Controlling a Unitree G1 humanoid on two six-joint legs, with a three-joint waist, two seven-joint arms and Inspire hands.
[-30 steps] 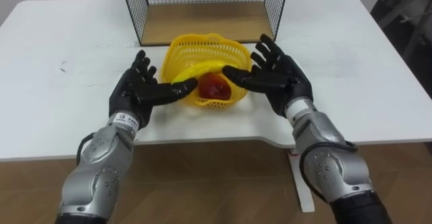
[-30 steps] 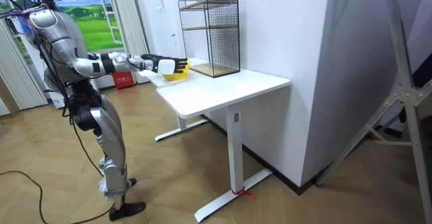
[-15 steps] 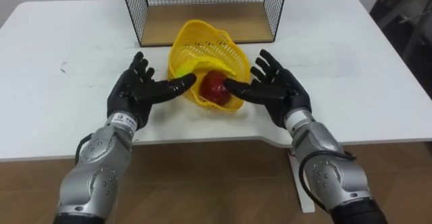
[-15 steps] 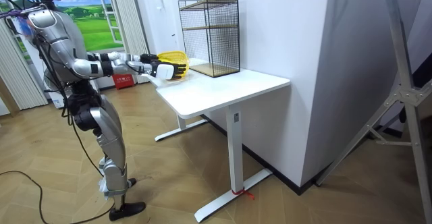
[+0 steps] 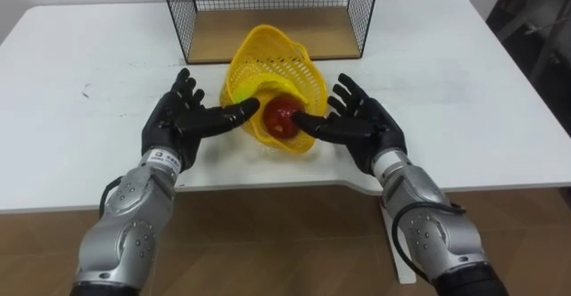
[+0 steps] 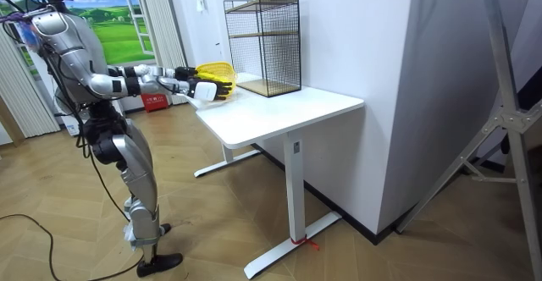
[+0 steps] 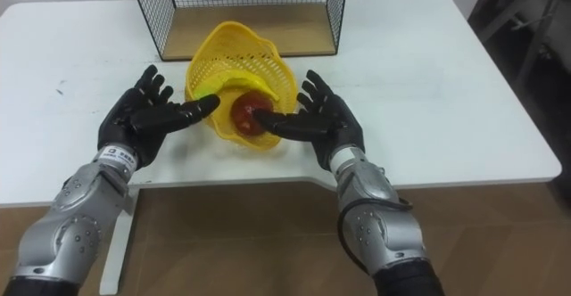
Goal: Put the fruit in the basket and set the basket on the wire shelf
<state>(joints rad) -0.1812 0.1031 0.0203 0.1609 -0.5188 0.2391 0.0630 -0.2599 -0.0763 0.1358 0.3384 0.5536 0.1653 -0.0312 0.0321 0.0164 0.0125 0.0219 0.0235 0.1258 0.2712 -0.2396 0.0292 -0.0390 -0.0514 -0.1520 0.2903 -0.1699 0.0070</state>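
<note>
A yellow mesh basket (image 5: 284,66) is held tilted between my two hands, its mouth turned towards me. Inside it lie a red apple (image 5: 281,116) and a yellow banana (image 5: 260,86). My left hand (image 5: 181,123) is open at the basket's left side, straight fingers clear of it, only the thumb at the rim. My right hand (image 5: 360,128) is open on the right side, its thumb over the rim at the apple. The black wire shelf (image 5: 268,6) with a wooden floor stands just behind the basket. In the room view the basket (image 6: 217,68) sits between my hands (image 6: 206,87), slightly above the table's edge.
The white table (image 5: 464,91) stretches bare to both sides of the shelf. Its front edge runs just below my wrists. In the room view I stand upright at the table's (image 6: 279,112) long side, with the tall shelf (image 6: 264,40) by the wall.
The basket has been raised and tipped so that its mouth faces me more. The apple has rolled to the near rim. My right hand has shifted slightly left and nearer.
</note>
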